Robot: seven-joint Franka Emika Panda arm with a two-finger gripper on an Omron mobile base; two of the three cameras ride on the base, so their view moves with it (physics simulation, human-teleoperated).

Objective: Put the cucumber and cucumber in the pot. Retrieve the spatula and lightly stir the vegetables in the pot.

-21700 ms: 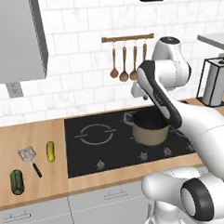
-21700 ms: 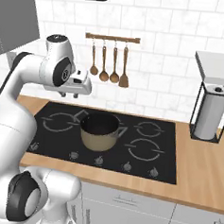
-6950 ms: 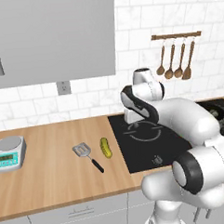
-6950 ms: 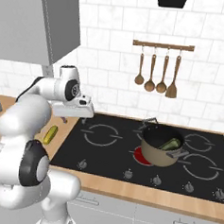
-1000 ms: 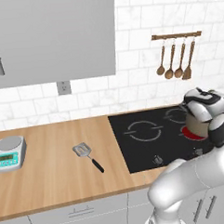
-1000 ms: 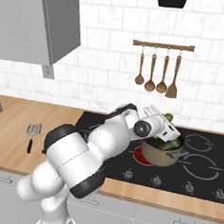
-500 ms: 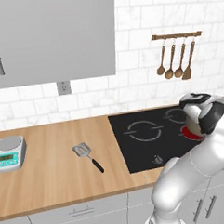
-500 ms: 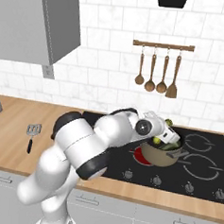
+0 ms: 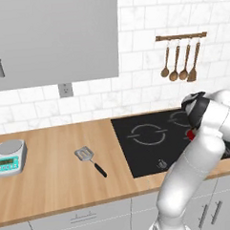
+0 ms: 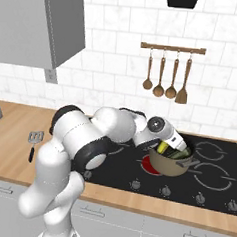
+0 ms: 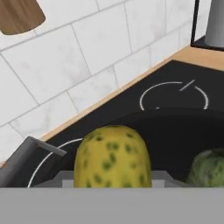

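- The slim yellow-green cucumber (image 11: 113,156) is clamped between the jaws of the two-finger gripper (image 10: 175,144), just above the mouth of the round tan-beige pot (image 10: 170,165).
- The thicker dark green cucumber (image 11: 210,168) is seen lying inside the pot's dark interior.
- The pot is placed on the black cooktop (image 10: 217,186).
- The slotted silver-grey spatula with a black handle (image 9: 90,160) is left well apart on the wooden counter (image 9: 49,182), about midway between its front and back edges.

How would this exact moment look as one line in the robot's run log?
gripper: shut on yellow-green cucumber, over tan pot | dark green cucumber: in pot | slotted metal spatula: on wooden counter, untouched
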